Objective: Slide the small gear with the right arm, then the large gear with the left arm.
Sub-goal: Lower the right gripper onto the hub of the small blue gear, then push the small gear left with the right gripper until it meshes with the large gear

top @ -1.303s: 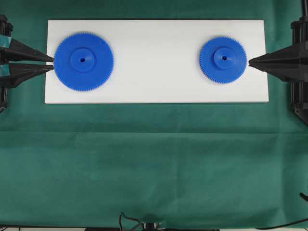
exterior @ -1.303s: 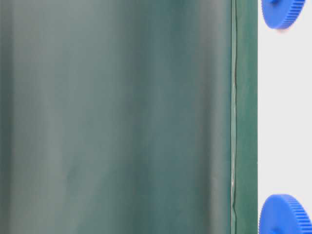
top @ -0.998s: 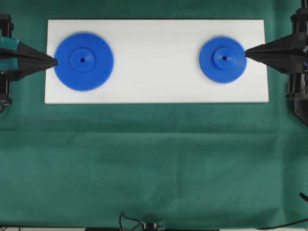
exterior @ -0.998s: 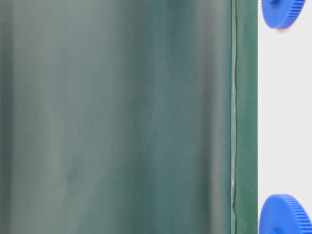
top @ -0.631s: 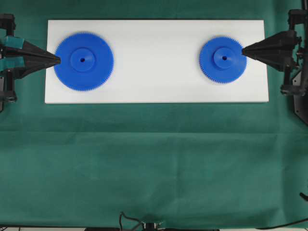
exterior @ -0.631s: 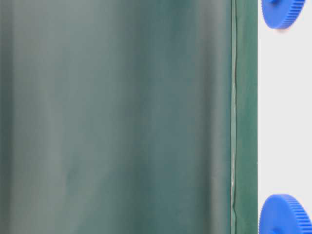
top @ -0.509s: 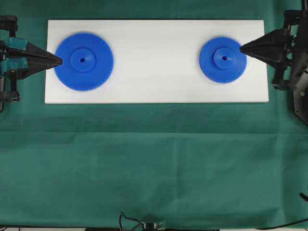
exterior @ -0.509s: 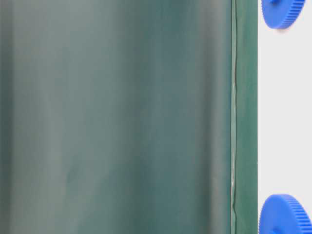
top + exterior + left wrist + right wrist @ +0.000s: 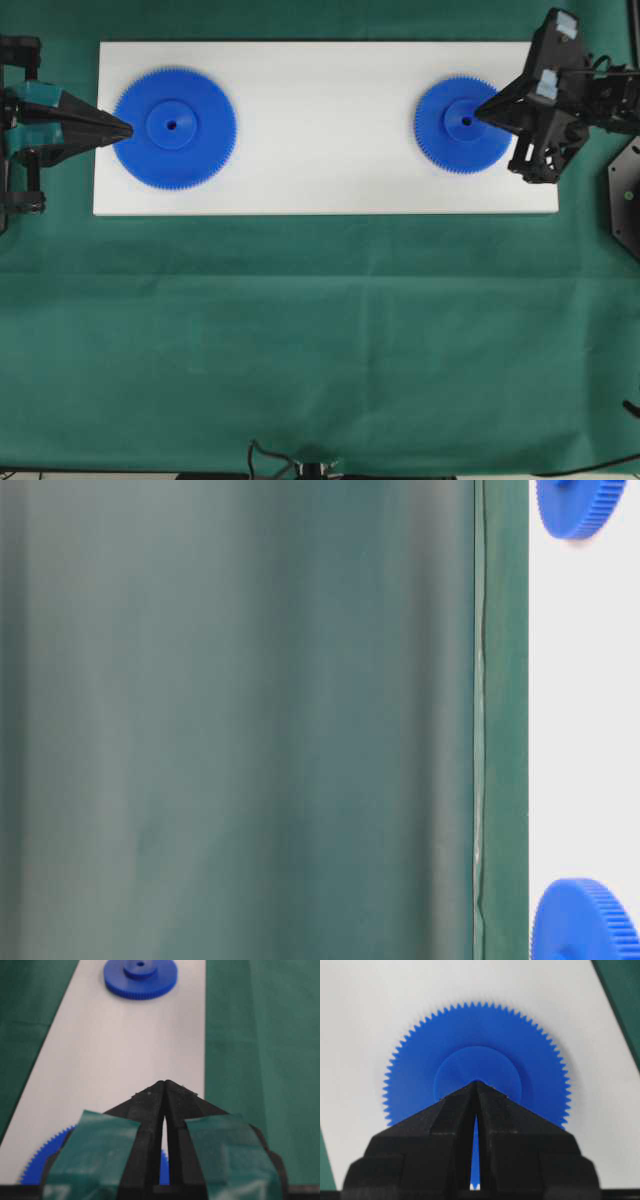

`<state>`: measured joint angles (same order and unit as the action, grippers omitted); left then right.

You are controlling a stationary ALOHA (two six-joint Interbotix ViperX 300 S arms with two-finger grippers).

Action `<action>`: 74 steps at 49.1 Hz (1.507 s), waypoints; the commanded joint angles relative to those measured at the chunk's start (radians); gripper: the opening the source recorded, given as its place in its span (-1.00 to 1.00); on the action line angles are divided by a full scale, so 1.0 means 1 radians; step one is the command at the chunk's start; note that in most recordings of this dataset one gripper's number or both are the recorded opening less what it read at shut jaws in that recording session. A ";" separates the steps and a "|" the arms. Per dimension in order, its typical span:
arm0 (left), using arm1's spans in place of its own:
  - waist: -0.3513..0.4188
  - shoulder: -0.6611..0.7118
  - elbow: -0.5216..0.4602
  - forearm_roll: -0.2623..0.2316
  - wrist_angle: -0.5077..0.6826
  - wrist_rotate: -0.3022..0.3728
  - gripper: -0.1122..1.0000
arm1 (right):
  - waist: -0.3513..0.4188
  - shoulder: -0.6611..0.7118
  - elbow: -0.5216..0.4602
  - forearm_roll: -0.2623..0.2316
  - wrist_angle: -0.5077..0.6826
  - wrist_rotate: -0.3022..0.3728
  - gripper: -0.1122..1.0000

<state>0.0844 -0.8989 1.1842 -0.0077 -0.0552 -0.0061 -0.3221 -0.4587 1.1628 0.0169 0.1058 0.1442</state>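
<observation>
The large gear lies flat at the left end of the white board. The small gear lies near the board's right end. My left gripper is shut, its point over the large gear's left rim. In the left wrist view the left gripper hides most of the large gear, and the small gear is far ahead. My right gripper is shut, with its tip over the small gear's hub. The right wrist view shows the right gripper covering the centre of the small gear. Contact cannot be judged.
Green cloth covers the table around the board. The board's long middle stretch between the two gears is bare white. The table-level view shows the toothed edges of two blue gears on the board.
The right gripper has swung left from the small gear's right rim onto its hub, with the arm turning in over the board. The left gripper closed and crept right onto the large gear's rim. Neither gear moved.
</observation>
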 commanded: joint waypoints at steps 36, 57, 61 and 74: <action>0.003 0.006 -0.011 -0.003 0.005 -0.002 -0.79 | -0.003 0.118 -0.029 -0.002 -0.075 -0.002 0.16; 0.003 0.006 -0.011 -0.002 0.009 -0.002 -0.79 | -0.003 0.176 -0.018 0.000 -0.066 0.000 0.16; 0.003 0.005 -0.011 -0.002 0.009 -0.002 -0.79 | -0.003 0.190 -0.017 0.003 -0.054 0.002 0.16; 0.003 0.003 -0.011 -0.003 0.015 -0.002 -0.79 | -0.003 0.207 -0.026 0.005 -0.005 0.008 0.16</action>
<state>0.0859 -0.8989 1.1842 -0.0077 -0.0368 -0.0061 -0.3252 -0.2684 1.1305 0.0184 0.0767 0.1503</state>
